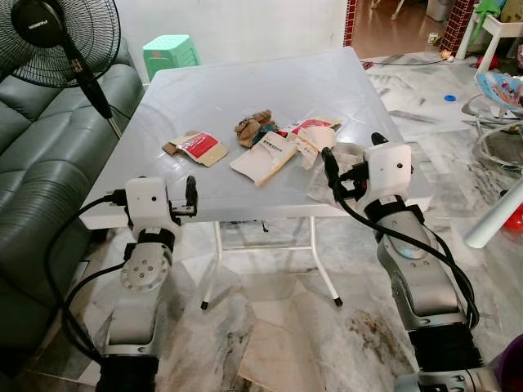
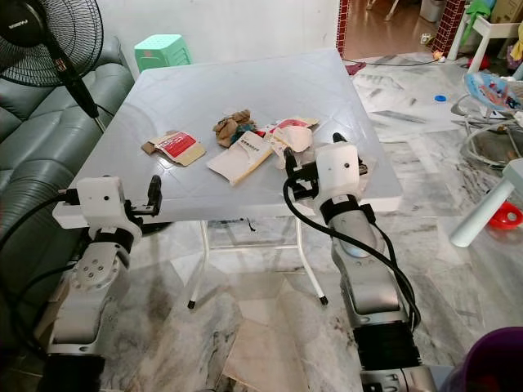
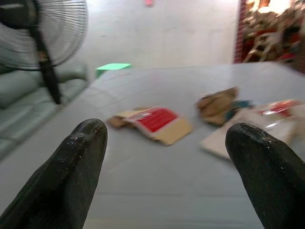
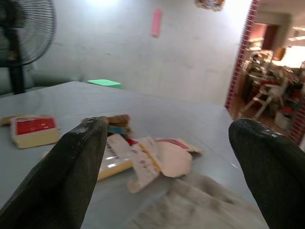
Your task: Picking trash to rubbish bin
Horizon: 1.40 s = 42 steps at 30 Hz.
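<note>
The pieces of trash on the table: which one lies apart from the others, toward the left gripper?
The flattened red-and-tan carton. It lies alone on the robot's left of the table, while the other wrappers cluster together.

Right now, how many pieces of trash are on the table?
About 5, though the overlapping cluster may hide more: red-labelled carton at the left, crumpled brown paper, white packet, red-and-white wrapper, and a clear plastic bag under the right end effector.

White folding table (image 1: 245, 98) on a marble floor (image 1: 278, 343). Dark green sofa (image 1: 41, 163) along its left side, with a black standing fan (image 1: 57, 37) beside the sofa. Green stool (image 1: 170, 54) behind the table, against the white wall (image 1: 237, 24). Doorway (image 1: 392, 24) at back right.
</note>
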Tool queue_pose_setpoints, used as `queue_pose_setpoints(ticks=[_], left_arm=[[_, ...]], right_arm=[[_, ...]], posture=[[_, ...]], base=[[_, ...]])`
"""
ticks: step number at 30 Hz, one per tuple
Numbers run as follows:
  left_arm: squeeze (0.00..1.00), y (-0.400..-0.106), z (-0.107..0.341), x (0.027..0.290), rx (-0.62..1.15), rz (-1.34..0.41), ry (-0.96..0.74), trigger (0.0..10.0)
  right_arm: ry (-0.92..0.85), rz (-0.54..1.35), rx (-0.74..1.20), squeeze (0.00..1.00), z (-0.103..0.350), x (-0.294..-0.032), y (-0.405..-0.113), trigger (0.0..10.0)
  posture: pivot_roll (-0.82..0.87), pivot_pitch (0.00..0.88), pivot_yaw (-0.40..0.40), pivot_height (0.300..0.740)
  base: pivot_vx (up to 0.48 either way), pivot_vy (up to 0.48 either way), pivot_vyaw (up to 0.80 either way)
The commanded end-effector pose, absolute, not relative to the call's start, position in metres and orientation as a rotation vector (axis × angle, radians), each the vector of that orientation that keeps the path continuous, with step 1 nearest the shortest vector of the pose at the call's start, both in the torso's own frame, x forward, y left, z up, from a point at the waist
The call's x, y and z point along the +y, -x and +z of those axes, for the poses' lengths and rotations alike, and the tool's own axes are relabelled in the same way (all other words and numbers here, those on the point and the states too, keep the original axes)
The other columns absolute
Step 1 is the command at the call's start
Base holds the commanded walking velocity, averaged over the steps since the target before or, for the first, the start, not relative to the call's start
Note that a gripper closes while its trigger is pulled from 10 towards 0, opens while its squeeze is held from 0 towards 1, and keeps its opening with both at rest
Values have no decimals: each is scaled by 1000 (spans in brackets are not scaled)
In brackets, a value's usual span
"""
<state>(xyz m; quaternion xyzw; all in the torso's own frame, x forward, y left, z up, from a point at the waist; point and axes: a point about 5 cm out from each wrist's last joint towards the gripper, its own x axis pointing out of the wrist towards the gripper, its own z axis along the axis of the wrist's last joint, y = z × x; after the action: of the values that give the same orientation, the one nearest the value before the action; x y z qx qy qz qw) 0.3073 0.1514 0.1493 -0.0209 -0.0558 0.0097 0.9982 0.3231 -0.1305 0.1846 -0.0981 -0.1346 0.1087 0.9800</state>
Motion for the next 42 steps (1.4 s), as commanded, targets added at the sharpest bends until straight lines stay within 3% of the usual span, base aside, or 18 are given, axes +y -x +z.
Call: queue_pose_setpoints(ticks=[1, 42], left_arm=[[0, -310, 156, 147, -140, -17, 62, 10000], [0, -309, 146, 146, -95, 6, 68, 10000]], right_arm=[[214, 257, -317, 0, 193, -121, -321, 10000], [230, 302, -306, 0, 187, -116, -318, 10000]], posture=[[-40, 14, 70, 740], [-43, 18, 72, 740]], base=[[285, 0, 0], [323, 0, 0]])
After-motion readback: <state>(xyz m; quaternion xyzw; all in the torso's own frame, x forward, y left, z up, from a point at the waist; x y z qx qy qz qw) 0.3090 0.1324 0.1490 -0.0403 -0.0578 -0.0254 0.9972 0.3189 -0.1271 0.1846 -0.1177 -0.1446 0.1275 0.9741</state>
